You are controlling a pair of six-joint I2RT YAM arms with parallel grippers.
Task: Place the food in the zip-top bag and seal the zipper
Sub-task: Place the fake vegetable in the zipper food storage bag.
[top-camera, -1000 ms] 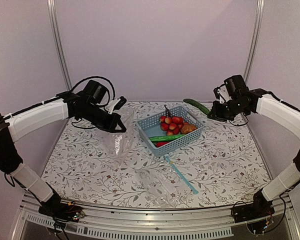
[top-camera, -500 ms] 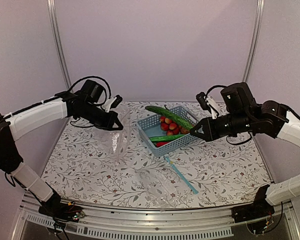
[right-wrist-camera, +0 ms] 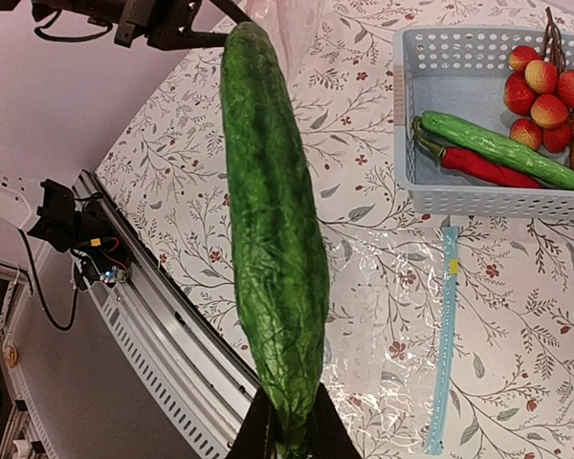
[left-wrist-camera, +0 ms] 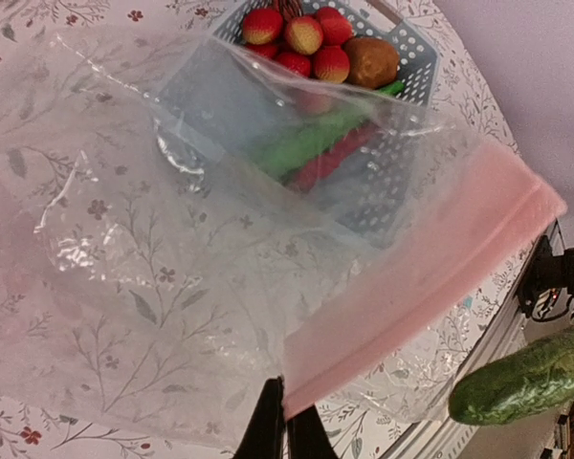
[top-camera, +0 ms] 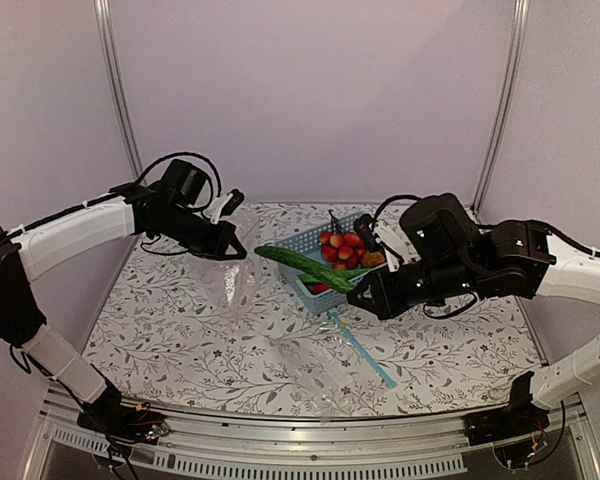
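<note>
**Long vegetable being held out beside a bag hung from one corner**

A long green vegetable is being gripped at its very end by the right gripper, the jaws drawn narrow around it. The rest of it is being held out in the air between the basket and the zip-top bag. The bag is being pinched at one end of its pink zipper by the fully closed left gripper and is being hung above the table, draping down toward it. Whether the mouth is parted cannot be told.

With only one corner being supported, the mouth is probably being left slack. The vegetable's tip may therefore be pushed against film or zipper rather than inside, and the thin plastic may be dragged out of the pinch. Since so long a piece is being held by its end alone, it may be swung aside or slipped from the jaws on contact and dropped. The red-yellow fruits, second green vegetable, chili and brown lump are lying in the basket.
</note>
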